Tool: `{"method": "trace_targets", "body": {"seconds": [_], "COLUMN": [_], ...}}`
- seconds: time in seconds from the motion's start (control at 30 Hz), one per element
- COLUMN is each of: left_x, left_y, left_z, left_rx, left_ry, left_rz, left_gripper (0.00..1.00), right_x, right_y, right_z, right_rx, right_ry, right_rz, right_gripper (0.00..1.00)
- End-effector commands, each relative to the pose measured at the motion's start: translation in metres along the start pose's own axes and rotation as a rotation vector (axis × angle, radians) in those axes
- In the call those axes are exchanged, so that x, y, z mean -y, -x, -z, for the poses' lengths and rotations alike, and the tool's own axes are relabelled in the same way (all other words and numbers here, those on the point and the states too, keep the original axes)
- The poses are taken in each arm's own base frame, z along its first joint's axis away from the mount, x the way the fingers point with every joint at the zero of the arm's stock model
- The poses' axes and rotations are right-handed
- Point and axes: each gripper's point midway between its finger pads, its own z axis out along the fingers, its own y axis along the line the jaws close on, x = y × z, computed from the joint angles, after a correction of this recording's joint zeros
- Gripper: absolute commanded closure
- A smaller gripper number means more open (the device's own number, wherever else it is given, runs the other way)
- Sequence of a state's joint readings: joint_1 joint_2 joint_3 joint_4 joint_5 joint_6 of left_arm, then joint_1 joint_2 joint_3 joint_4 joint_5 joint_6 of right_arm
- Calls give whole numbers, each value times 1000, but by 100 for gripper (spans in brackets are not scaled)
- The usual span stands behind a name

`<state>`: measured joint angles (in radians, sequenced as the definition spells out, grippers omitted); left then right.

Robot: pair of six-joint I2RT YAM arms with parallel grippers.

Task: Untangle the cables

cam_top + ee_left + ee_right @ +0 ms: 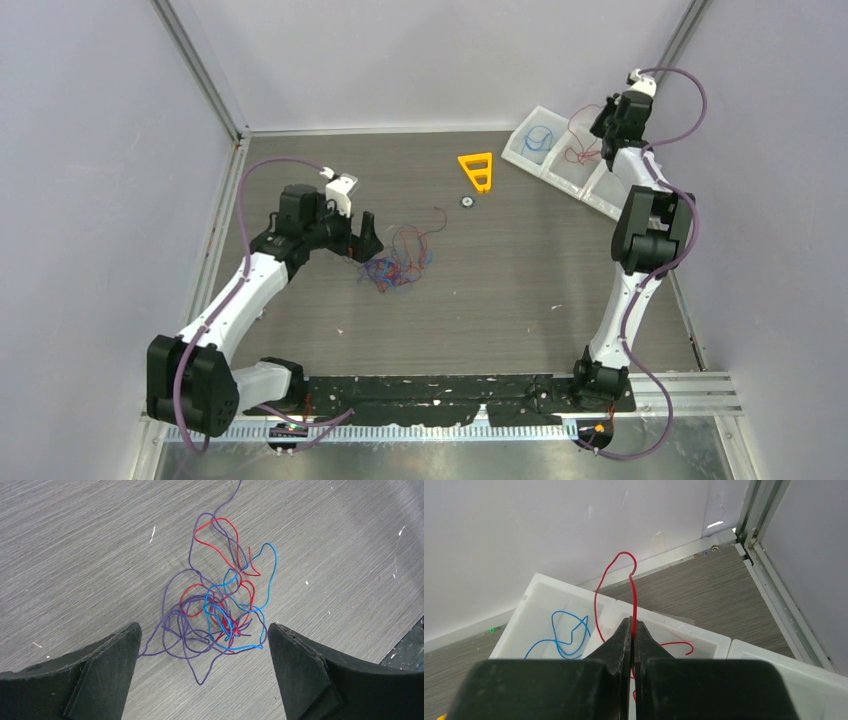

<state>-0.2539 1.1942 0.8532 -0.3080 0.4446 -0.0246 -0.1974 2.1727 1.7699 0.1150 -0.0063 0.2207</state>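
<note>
Nearby: triangle (478, 172) behind; bins (530, 160) far right, well apart.
Cables (220, 615): tangled mid-table, no clear axis, purple tail towards triangle.
Left gripper (204, 628): jaws apart over tangle.
Right gripper (632, 625): clamped on red cable (634, 592), tilted nearly level above bins.

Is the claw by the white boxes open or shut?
Shut. The fingers of the right gripper press together with no gap, pinching a red cable that loops up above them.
</note>
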Motion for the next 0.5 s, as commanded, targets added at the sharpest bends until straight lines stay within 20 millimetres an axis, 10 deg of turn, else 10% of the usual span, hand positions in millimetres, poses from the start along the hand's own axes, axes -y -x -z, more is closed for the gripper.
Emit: {"method": "trace_targets", "body": {"seconds": [0.0,0.27,0.47], "left_x": [-5,-6,-3], "left_y": [20,21,18], "left_z": [3,4,5], "left_rx": [35,37,41], "left_ry": [18,18,11], "left_rz": [-29,-28,-28], "left_gripper": [0,0,1], "right_x": [-7,3,10], "right_y": [-4,-37,-21], "right_z": [-3,12,37], "right_rx": [23,-59,-31], "right_ry": [32,20,-4], "right_rz": [-22,-12,16], "right_gripper": [95,94,82]}}
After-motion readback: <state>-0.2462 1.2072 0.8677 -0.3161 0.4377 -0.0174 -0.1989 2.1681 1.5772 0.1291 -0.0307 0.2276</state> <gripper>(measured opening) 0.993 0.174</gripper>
